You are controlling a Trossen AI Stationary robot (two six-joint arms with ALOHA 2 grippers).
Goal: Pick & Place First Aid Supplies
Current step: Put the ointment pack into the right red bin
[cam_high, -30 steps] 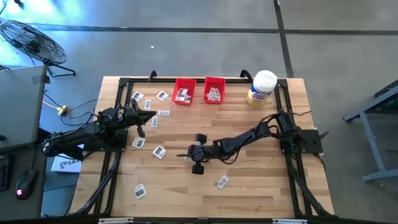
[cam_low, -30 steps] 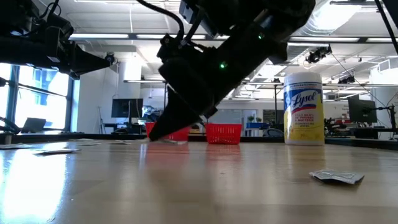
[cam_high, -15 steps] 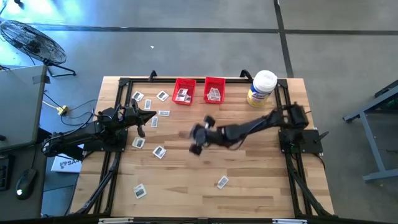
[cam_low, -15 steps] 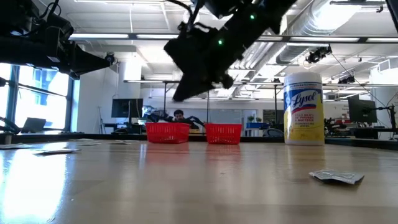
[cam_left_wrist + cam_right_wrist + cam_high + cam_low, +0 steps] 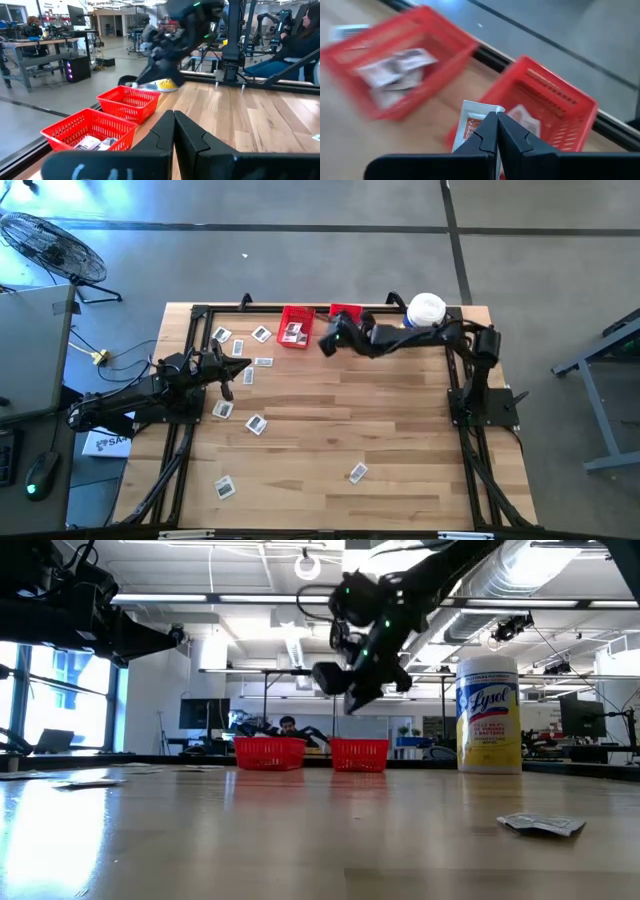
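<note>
**A packet up in the air by the red bins**

From above, I see my right gripper (image 5: 328, 343) reaching across the far end of the table (image 5: 400, 430). It sits between the two red bins, the left bin (image 5: 295, 327) and the right bin (image 5: 346, 313). My left gripper (image 5: 232, 370) waits at the left side. Loose packets (image 5: 256, 423) lie on the wood near it, more sit by the left bin, one lies near the front left corner, and one packet (image 5: 357, 473) lies alone toward the front. A big white-lidded jar (image 5: 424, 315) stands at the far right.

From table height, I see the right gripper (image 5: 335, 680) hanging in the air above the bins. The jar (image 5: 488, 715) stands to the right of the bins.

In the left wrist view, my left gripper (image 5: 173, 125) has its fingers pressed together, with nothing in them. Both red bins show past it.

In the right wrist view, my right gripper (image 5: 496, 125) pinches a white packet (image 5: 475, 122) with red print. The right bin (image 5: 545, 112) is under it and has a packet inside. The left bin (image 5: 395, 70) holds packets too.
</note>
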